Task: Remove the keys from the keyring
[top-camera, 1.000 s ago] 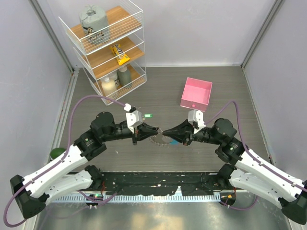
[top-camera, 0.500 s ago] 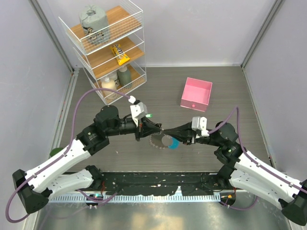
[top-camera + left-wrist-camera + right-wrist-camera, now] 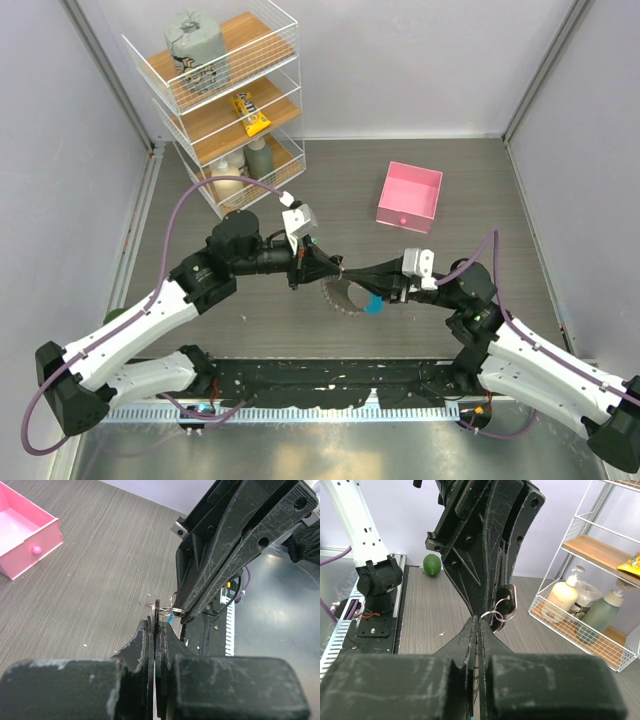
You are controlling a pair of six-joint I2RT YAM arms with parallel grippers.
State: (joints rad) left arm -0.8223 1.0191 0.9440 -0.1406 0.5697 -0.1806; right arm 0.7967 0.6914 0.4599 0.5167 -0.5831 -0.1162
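- Top external: left end effector (image 3: 333,267) and right end effector (image 3: 352,272) meet tip to tip over the middle of the table (image 3: 480,180), both clamped tight.
- Keyring (image 3: 372,305) sits just below the two tips, with its blue band on the right end effector's side. Small links or beads form a jagged fringe along it. Cannot tell if the bunch clears the table.
- Left wrist view: the left jaws pinch a thin dark plate, probably the black-tagged key (image 3: 157,609). The small silver ring (image 3: 172,611) sits at the right end effector's tip and looks gripped there.
- Progress, as a judgement: no loose key shows on the table or in any container, so nothing is off yet. This looks like working the first key off its ring.
- Pink box (image 3: 410,196): open top, nothing visible inside, well apart beyond the right end effector.
- Wire shelf rack (image 3: 282,100) at far left has three tiers. The bottom tier holds two bottles (image 3: 563,600), the middle a yellow packet (image 3: 250,113), the top a grey bag (image 3: 197,50).
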